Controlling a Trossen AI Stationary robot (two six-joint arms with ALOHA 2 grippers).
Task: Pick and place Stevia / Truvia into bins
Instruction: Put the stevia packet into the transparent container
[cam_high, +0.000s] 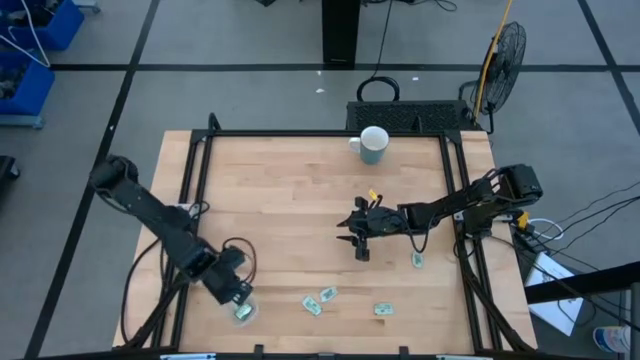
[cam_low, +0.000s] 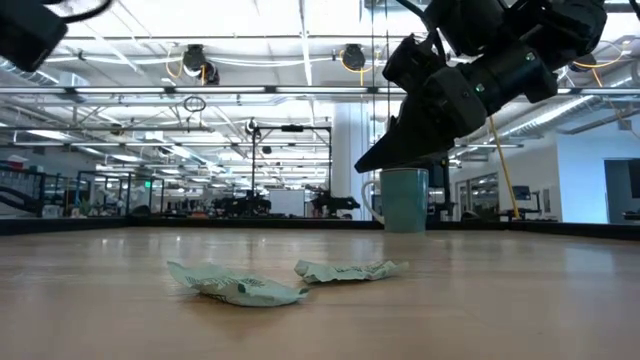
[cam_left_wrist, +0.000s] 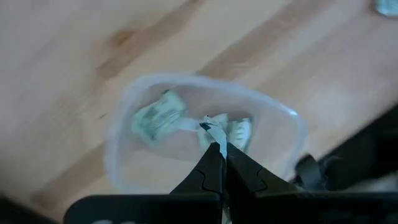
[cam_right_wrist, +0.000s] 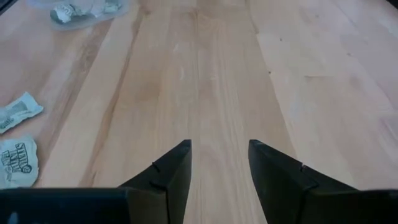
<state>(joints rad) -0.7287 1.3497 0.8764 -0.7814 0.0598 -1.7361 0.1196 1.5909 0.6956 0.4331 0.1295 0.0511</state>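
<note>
My left gripper (cam_high: 238, 297) hangs over the clear tub (cam_high: 244, 313) at the table's near left and is shut on a pale green and white Stevia packet (cam_left_wrist: 213, 132). In the left wrist view the tub (cam_left_wrist: 124, 155) holds two more packets (cam_left_wrist: 155, 118) (cam_left_wrist: 240, 132). My right gripper (cam_high: 355, 240) (cam_right_wrist: 219, 146) is open and empty above bare wood at mid-table. Loose packets lie flat on the table near the front edge (cam_high: 328, 294) (cam_high: 312, 306) (cam_high: 383, 310), and one lies under the right arm (cam_high: 418, 260). My left gripper pinches the packet between its two shut fingers (cam_left_wrist: 210, 168). The packet shows edge-on as a thin white strip (cam_left_wrist: 217, 142) sticking out past the fingertips. The fingers point down from above the tub's opening. The packet is lifted clear, over the packets in the tub.
A teal mug (cam_high: 372, 145) stands at the table's far edge and also shows in the low view (cam_low: 403, 198). Two packets (cam_low: 240, 288) (cam_low: 350, 270) lie in front of the low camera. Black frame rails (cam_high: 196, 180) (cam_high: 462, 200) run along the table's left and right sides.
</note>
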